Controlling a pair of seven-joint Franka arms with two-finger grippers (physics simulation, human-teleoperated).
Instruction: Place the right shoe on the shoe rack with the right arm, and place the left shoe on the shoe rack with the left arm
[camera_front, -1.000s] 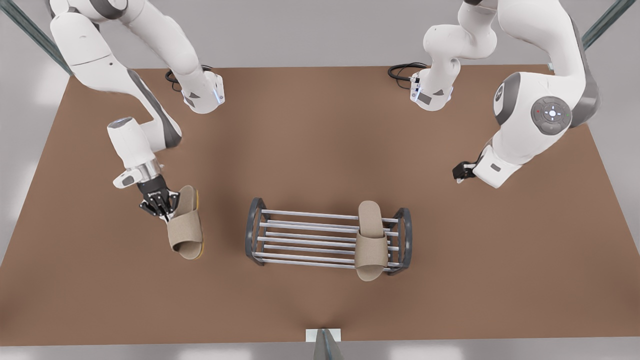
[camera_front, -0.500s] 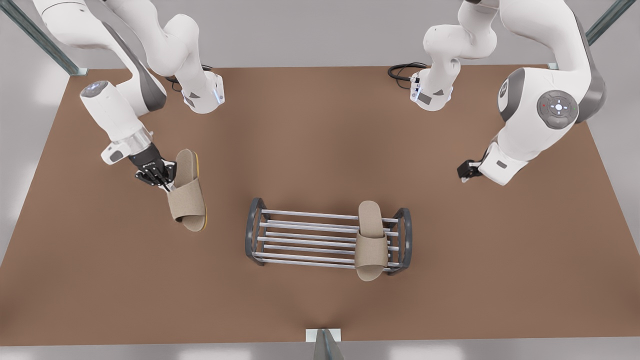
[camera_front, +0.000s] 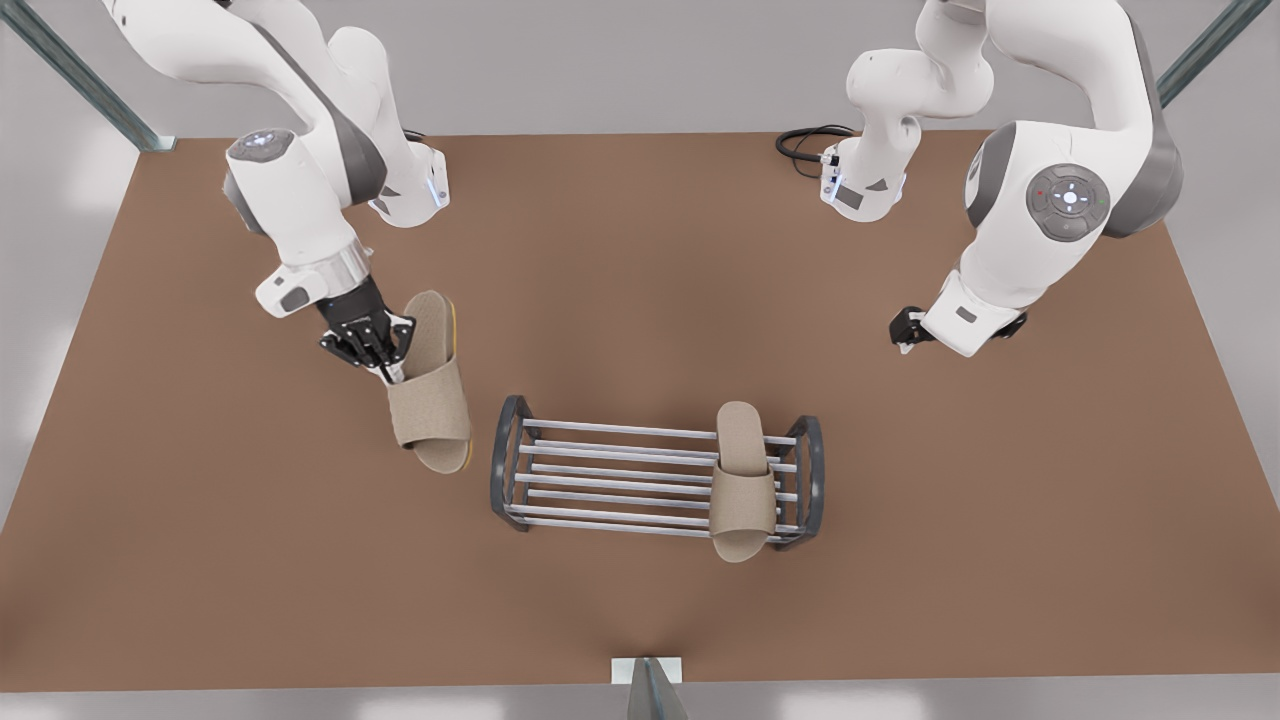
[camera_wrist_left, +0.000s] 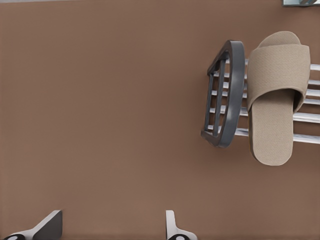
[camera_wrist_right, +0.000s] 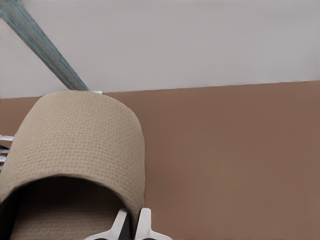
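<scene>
The right gripper (camera_front: 385, 362), at ten o'clock from the rack (camera_front: 655, 480) in the front view, has its fingers (camera_wrist_right: 131, 225) clamped on the strap edge of a slipper (camera_front: 428, 395), which hangs toe-down above the desk (camera_front: 640, 620). Pinching the strap's edge keeps the sole free to meet the bars. The slipper is just beside the rack's nine o'clock end frame, not yet over it.

The other slipper (camera_front: 742, 480) lies across the rack's bars at the three o'clock end, toe overhanging the front, so the open bars beside it look like the natural landing spot.

The left gripper (camera_front: 905, 328) waits at two o'clock from the rack, fingers (camera_wrist_left: 47, 226) apart and holding nothing.
</scene>
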